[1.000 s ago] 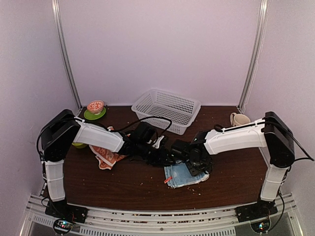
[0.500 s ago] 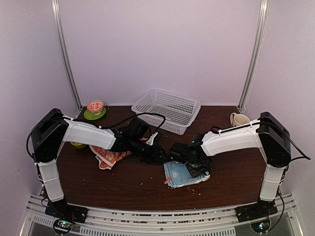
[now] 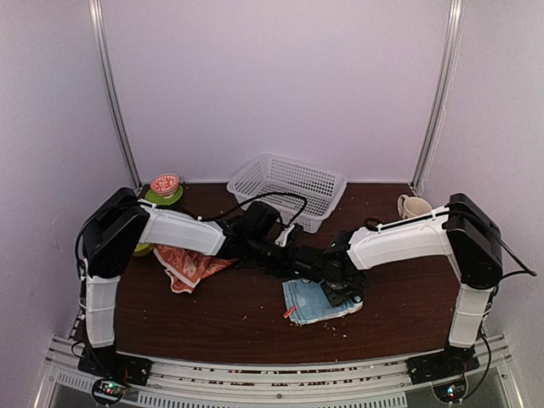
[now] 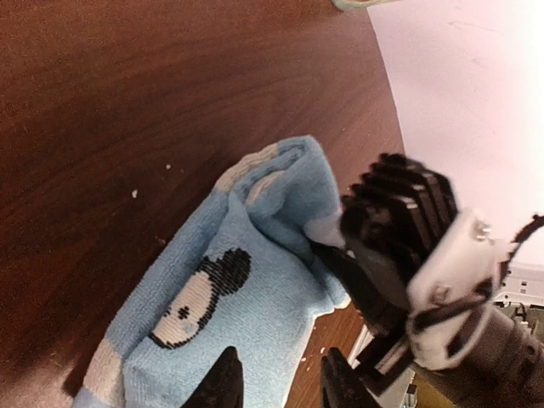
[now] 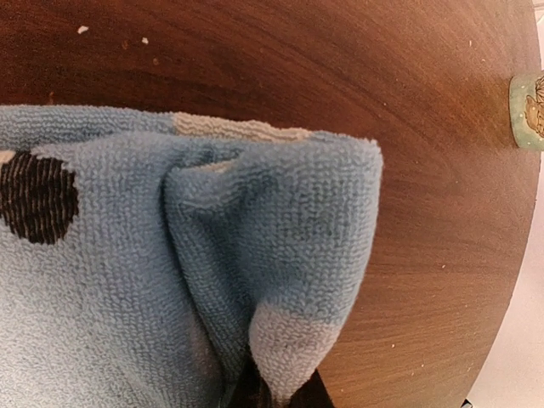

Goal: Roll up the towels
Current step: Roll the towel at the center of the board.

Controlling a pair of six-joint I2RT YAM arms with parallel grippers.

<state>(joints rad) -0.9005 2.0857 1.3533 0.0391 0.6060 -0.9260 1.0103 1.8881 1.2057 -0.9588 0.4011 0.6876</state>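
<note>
The light blue towel lies folded on the brown table, right of centre. My right gripper is shut on its right edge; in the right wrist view a pale corner of the towel is pinched between the fingertips. My left gripper is open just left of the right one. In the left wrist view its fingertips hover over the towel, which shows a black-and-white figure, and the right gripper pinches a fold. The orange-red patterned towel lies crumpled under the left arm.
A white plastic basket stands at the back centre. A small bowl on a green plate sits at the back left. A cream mug stands at the back right, also seen in the right wrist view. Crumbs dot the table.
My left arm has swung right, bringing its gripper next to the right gripper over the blue towel. The right gripper has stayed shut on the towel, almost in place.
</note>
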